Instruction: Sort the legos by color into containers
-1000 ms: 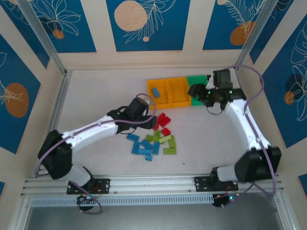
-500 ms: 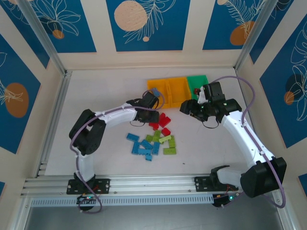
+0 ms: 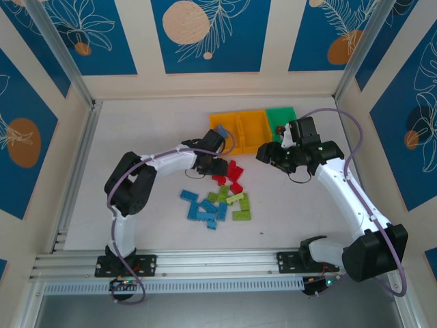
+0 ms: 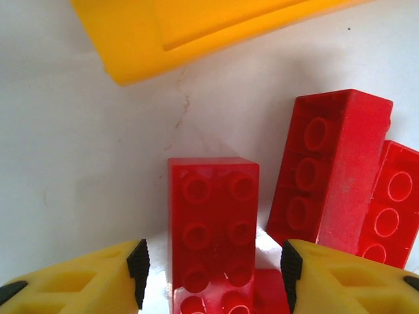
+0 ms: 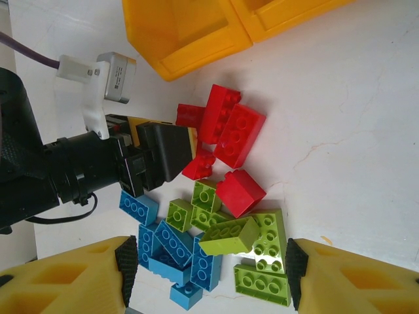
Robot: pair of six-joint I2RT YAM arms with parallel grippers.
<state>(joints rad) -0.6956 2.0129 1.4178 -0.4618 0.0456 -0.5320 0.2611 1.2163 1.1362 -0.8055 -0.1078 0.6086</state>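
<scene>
- Legos [image 3: 218, 198] lie in a loose heap at the middle of the table [image 3: 136, 137], just on the near side of the containers [image 3: 239, 114], which stand in a row toward the far edge.
- Colours: the red cluster is nearest the bins, lime green is mid-heap, and light blue is toward the near-left. They are small studded bricks, several tipped or overlapping.
- Left gripper [image 4: 213, 265] is low over the red cluster, jaws parted astride one red brick [image 4: 213, 216] lying studs up. A gap shows on each side, so nothing is gripped.
- Right gripper [image 5: 206, 268] hovers to the right of the heap, jaws wide and empty.
- Step in hand, by my reading: picking that red brick. Close squarely on its long sides, keep off the tipped red brick [image 4: 330, 170] just beside it, and lift straight before swinging to a bin.
- Risk: a red piece under its near end may drag along.
</scene>
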